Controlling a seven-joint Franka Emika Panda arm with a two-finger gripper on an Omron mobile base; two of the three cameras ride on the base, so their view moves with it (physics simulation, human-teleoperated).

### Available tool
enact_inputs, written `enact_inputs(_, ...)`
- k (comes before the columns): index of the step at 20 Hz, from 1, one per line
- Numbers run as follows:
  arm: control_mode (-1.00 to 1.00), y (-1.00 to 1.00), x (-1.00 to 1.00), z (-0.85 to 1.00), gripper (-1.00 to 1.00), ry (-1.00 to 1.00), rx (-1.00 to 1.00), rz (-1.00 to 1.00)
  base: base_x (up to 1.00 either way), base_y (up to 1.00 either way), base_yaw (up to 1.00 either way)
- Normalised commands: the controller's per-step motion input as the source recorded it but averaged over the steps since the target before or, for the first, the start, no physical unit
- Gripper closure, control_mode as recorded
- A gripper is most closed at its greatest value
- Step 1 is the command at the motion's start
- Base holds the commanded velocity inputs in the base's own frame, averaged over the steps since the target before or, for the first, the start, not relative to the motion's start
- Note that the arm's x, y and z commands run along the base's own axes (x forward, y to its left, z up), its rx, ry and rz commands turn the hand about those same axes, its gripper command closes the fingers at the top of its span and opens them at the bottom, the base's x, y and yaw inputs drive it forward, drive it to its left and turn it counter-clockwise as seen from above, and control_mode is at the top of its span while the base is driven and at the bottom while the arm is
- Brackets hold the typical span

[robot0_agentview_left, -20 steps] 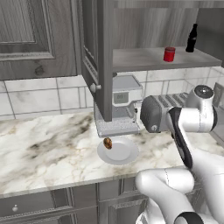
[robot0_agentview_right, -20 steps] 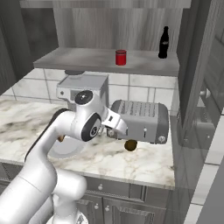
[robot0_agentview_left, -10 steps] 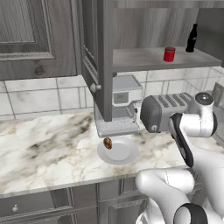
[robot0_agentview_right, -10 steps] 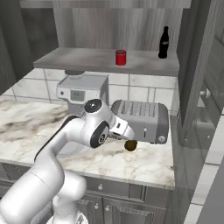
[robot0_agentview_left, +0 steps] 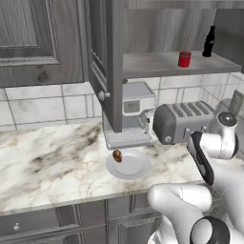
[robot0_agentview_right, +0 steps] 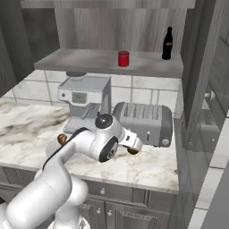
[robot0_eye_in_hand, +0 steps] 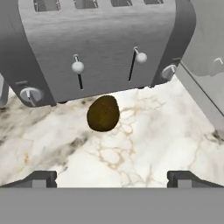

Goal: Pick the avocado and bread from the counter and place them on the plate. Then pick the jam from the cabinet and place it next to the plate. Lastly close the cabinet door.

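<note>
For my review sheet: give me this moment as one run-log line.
end effector: open, above counter, facing avocado | avocado: on counter before toaster | bread: on plate | jam: in cabinet, door open

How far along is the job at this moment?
Done: the bread lies on the plate. In hand: the open gripper faces the avocado on the counter in front of the toaster, nothing gripped. Left: plating the avocado, moving the jam off the cabinet shelf to beside the plate, then closing the door.
</note>
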Motion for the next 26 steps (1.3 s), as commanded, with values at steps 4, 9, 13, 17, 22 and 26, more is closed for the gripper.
enact_inputs(4, -1.00, -0.13, 0.13, -0.26, -1.00, -0.04, 0.00, 0.06, 0.00, 0.00, 0.00)
enact_inputs(9, -1.00, -0.05, 0.21, -0.19, -1.00, -0.01, 0.00, 0.03, 0.00, 0.00, 0.00)
enact_inputs(13, -1.00, 0.00, 0.43, -0.04, -1.00, 0.00, 0.00, 0.00, 0.00, 0.00, 0.00)
enact_inputs(17, -1.00, 0.00, 0.34, -0.02, -1.00, 0.00, 0.00, 0.00, 0.00, 0.00, 0.00)
enact_inputs(22, -1.00, 0.00, 0.08, -0.01, -1.00, 0.00, 0.00, 0.00, 0.00, 0.00, 0.00)
enact_inputs(26, -1.00, 0.00, 0.00, -0.06, -1.00, 0.00, 0.00, 0.00, 0.00, 0.00, 0.00)
